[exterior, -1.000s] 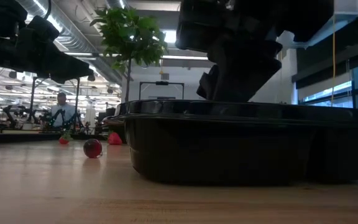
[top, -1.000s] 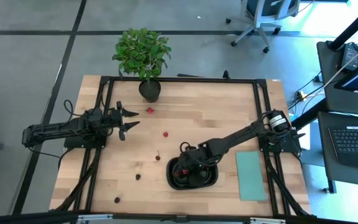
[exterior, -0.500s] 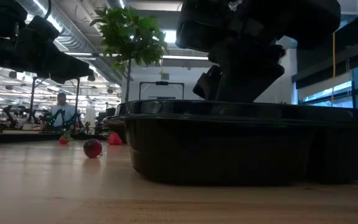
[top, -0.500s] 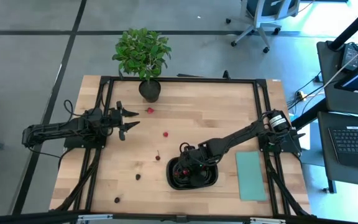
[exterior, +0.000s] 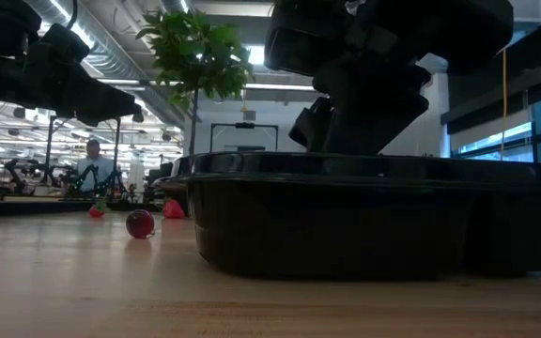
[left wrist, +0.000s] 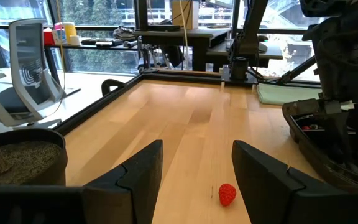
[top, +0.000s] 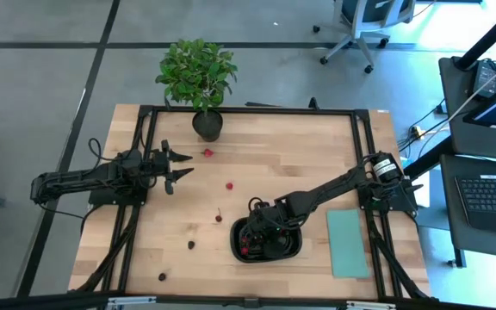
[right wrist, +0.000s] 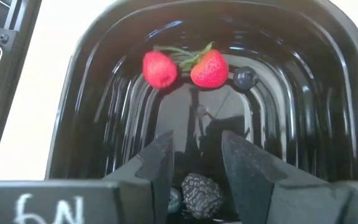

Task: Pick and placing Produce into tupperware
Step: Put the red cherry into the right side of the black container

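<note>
The black tupperware [top: 295, 250] stands near the table's front edge, right of centre. My right gripper [right wrist: 194, 140] slants down into one compartment, open, with nothing between its fingertips. Two strawberries and a blueberry [right wrist: 245, 78] lie at the compartment's end. A blackberry [right wrist: 201, 193] lies on its floor under the fingers. Loose produce rests on the wood: red pieces [top: 207, 152] [top: 229, 184] and dark ones [top: 219, 217] [top: 191, 244] [top: 162, 276]. My left gripper [top: 179, 168] waits open and level at the table's left, a red piece [left wrist: 227, 193] ahead of it.
A potted plant [top: 198, 77] stands at the far edge. A flat teal rectangle [top: 347, 243] lies right of the tupperware. Black frame rails [top: 360, 155] run along the table's sides. Beyond the table, a person [exterior: 92, 169] sits in the room.
My right gripper has rolled a little about its own line over the tupperware, staying in place.
</note>
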`<action>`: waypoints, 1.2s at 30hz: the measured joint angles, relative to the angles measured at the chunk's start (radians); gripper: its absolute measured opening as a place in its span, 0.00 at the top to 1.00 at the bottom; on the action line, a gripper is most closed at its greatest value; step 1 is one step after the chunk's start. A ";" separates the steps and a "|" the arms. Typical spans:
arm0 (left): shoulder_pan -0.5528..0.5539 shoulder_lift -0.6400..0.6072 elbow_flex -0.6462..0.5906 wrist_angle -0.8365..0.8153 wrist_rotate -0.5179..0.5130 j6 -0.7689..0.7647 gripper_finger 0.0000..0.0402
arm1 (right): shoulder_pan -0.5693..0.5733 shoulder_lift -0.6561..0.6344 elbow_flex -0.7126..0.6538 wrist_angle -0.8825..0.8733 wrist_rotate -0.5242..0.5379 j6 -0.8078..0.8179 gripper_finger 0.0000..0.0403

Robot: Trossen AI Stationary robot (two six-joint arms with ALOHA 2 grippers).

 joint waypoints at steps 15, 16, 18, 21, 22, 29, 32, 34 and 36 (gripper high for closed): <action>0.000 0.000 0.000 0.000 0.000 0.000 0.54 | -0.033 -0.247 0.054 -0.111 0.010 -0.078 0.66; 0.000 0.000 0.000 0.000 0.000 0.001 0.54 | -0.039 -0.282 0.043 -0.110 0.020 -0.085 0.66; 0.000 0.000 0.000 0.000 0.000 0.002 0.54 | -0.049 -0.353 0.002 -0.105 0.058 -0.106 0.66; 0.000 0.000 0.000 0.000 0.000 0.002 0.54 | -0.065 -0.460 -0.094 -0.068 0.108 -0.129 0.66; 0.000 0.000 0.000 0.000 0.000 0.002 0.54 | -0.069 -0.498 -0.138 -0.041 0.120 -0.131 0.66; 0.000 0.000 0.000 0.002 0.000 0.002 0.54 | -0.096 -0.754 -0.507 0.182 0.130 -0.127 0.66; 0.000 0.000 0.000 0.003 0.000 0.002 0.54 | -0.116 -0.860 -0.665 0.328 0.130 -0.119 0.66; 0.000 0.000 0.000 0.003 0.000 0.002 0.54 | -0.131 -0.933 -0.753 0.406 0.131 -0.106 0.66; 0.000 0.000 0.000 0.005 0.000 0.002 0.54 | -0.143 -0.996 -0.824 0.482 0.132 -0.106 0.66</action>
